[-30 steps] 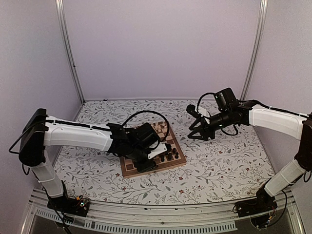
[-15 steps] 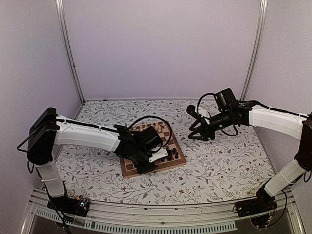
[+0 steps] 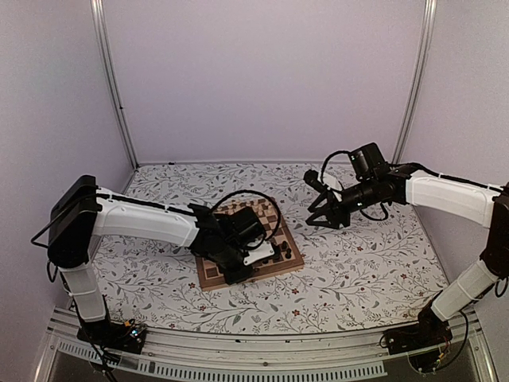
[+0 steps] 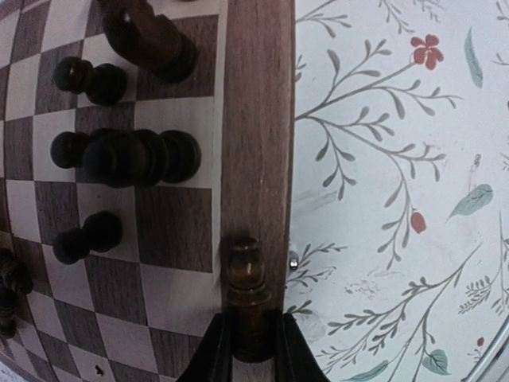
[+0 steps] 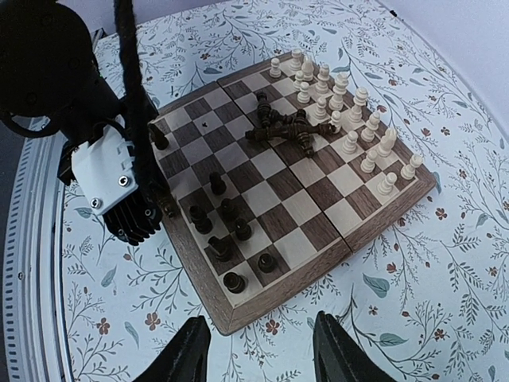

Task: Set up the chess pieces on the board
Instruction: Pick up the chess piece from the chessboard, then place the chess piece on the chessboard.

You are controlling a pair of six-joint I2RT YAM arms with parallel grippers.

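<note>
**A:** What has the left gripper (image 4: 248, 338) got?

**B:** Its two fingers press in on the foot of a dark piece (image 4: 246, 274), one on each side, with no gap showing. In the wrist view the knob of the piece points to 12 o'clock.

**A:** Where is that on the board (image 4: 258, 119)?

**B:** Over the light wooden rim, at the edge beside the floral cover (image 4: 398, 199), which fills everything from 1 to 4 o'clock. I cannot tell whether the piece touches the rim.

**A:** And around it?

**B:** The other dark pieces (image 4: 127, 155) sit on the squares at 10 and 11 o'clock of the gripper, near that same edge.

**A:** The right gripper (image 5: 258, 350)?

**B:** Its jaws are apart with nothing between them. It is well clear of the board, off at 3 o'clock in the overhead view. In its own camera, the toppled dark pieces (image 5: 282, 127) lie heaped mid-board at 12 o'clock. The pale pieces (image 5: 342, 103) stand in two rows along the far edge at 1 o'clock.
</note>
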